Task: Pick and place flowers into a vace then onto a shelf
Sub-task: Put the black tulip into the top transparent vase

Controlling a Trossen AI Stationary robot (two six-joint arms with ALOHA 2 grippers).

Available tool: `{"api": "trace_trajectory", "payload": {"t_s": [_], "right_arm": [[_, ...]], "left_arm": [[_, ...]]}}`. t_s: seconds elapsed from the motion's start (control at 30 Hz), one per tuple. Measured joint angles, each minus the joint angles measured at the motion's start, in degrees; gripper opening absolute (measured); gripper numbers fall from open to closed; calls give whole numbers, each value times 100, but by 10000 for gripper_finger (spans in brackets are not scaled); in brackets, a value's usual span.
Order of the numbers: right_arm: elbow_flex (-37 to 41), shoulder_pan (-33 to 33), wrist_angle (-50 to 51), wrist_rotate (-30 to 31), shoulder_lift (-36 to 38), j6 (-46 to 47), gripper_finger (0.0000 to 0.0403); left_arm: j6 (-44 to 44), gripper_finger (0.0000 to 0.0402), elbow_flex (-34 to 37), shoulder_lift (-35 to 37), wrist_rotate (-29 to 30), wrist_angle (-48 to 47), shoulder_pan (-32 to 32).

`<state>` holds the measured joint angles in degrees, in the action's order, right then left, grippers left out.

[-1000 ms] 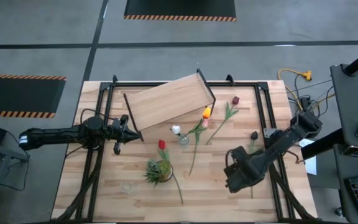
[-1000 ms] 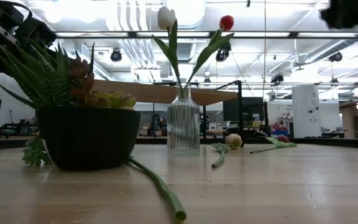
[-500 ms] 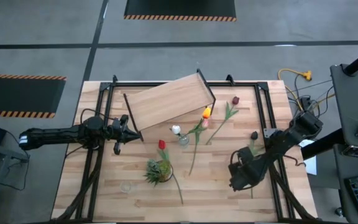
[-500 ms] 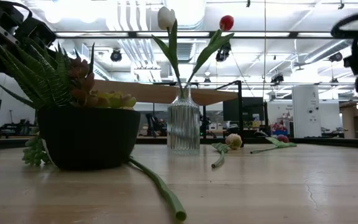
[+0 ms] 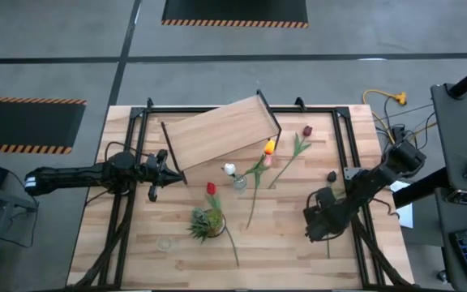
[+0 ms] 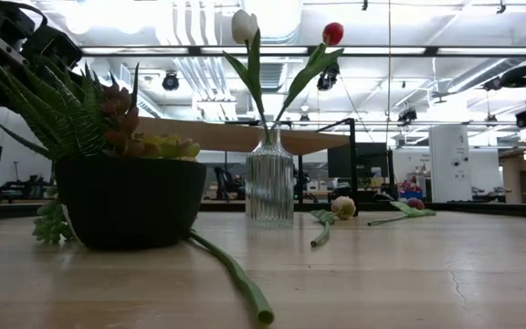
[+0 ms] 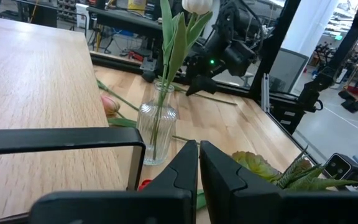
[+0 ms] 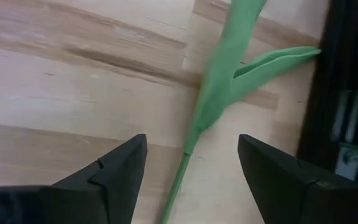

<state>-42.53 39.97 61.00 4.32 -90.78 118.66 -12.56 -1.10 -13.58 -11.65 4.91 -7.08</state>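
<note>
Big wooden desk [image 5: 136, 243] under everything. On its far part, the shelf [image 5: 221, 130], a light board on a thin black frame, sitting a bit crooked. Near the front, a dark pot with a spiky green plant [image 5: 207, 222], and a long green stem lying on the desk beside it. Near the middle, a small clear ribbed vase [image 6: 270, 187] holding two flowers: a white one [image 6: 244, 26] and an orange-yellow one. More flowers flat on the desk beside the vase and toward the right: a pink one [image 5: 267, 161], a dark red one [image 5: 306, 130]. Farther right, a dark maroon one [image 5: 331, 176], its green stem [image 8: 219, 93] running under the right arm.

Left claw [image 5: 161, 171] near the shelf's left end, fingers pressed together, holding nothing. Right claw [image 8: 191, 165] spread wide over the maroon flower's stem and leaf, not gripping it.
</note>
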Motion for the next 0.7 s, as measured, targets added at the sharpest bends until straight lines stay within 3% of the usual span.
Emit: {"api": "trace_trajectory", "payload": {"t_s": [0.37, 0.7], "right_arm": [[815, -33, -816, 228, 1038, 256, 245], [1312, -68, -1176, -12, 1537, 440, 215]], "left_arm": [[0, 1, 0, 0, 0, 0, 0], [0, 1, 0, 0, -1, -2, -1]]}}
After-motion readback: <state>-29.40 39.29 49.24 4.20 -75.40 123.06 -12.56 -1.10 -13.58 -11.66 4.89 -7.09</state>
